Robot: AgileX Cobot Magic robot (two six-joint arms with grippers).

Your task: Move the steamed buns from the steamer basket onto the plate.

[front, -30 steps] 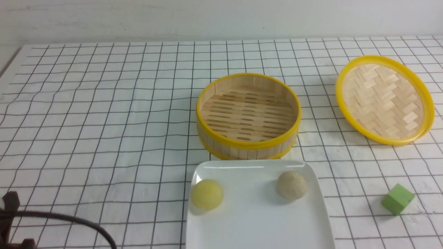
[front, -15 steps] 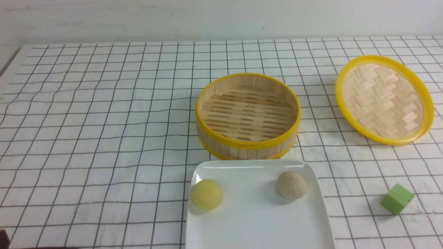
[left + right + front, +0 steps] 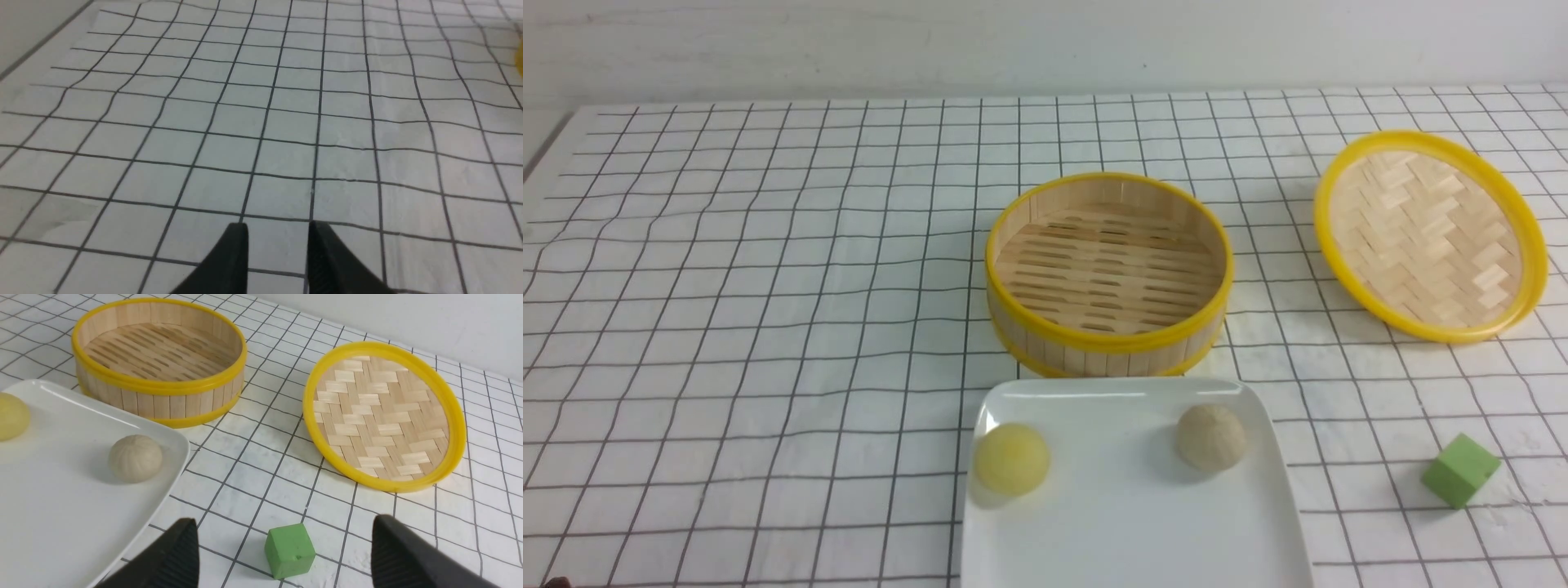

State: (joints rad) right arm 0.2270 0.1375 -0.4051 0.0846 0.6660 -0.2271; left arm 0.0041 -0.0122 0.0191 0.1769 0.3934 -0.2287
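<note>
Soft-looking yellow bun (image 3: 1011, 459) and beige bun (image 3: 1210, 437), at the plate's (image 3: 1127, 531) 10 and 1 o'clock, need gentle side pinches; left claw (image 3: 278, 225) half-open, right claw (image 3: 284, 519) wide, both empty.

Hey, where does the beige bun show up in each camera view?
Front view: beige bun low, right of centre, on the plate.
Left wrist view: absent; only checked cloth.
Right wrist view: beige bun on the plate, near its corner by the steamer basket.
Shared landmark: the steamer basket, in front and right wrist views.
</note>
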